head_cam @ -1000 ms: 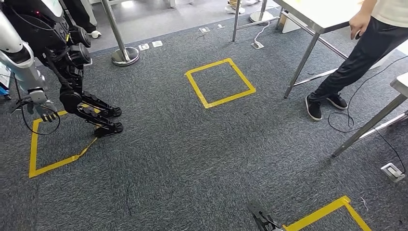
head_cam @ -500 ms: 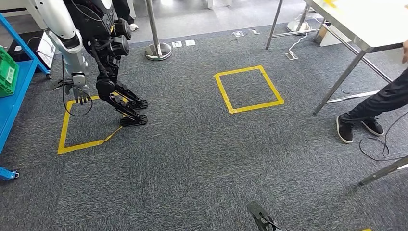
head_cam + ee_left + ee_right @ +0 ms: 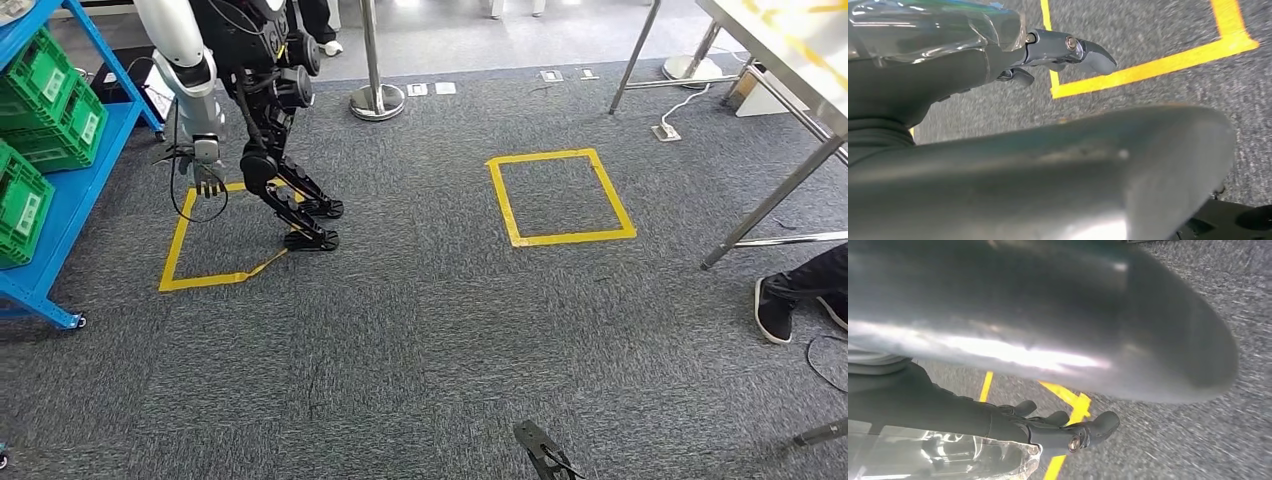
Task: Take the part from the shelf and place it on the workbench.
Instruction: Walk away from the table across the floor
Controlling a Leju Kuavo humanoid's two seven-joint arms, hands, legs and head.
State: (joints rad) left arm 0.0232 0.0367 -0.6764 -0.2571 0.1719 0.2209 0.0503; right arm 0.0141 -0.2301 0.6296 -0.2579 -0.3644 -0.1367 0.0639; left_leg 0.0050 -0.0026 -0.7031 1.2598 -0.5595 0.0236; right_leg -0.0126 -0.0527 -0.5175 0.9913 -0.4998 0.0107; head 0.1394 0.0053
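Well ahead and left of my left hand (image 3: 1048,47), a blue shelf (image 3: 62,190) carries green bins (image 3: 48,88). I cannot see inside them, so I cannot make out the part. Another robot (image 3: 250,70) stands in a yellow tape square (image 3: 178,250) beside the shelf. Further right are a stanchion (image 3: 375,95), a second tape square (image 3: 560,195), the workbench (image 3: 790,50) and a person's shoe (image 3: 773,310). Since the earlier frame my view has swung left, showing more shelf. Both my left hand and my right hand (image 3: 1058,432) hang loosely spread and hold nothing.
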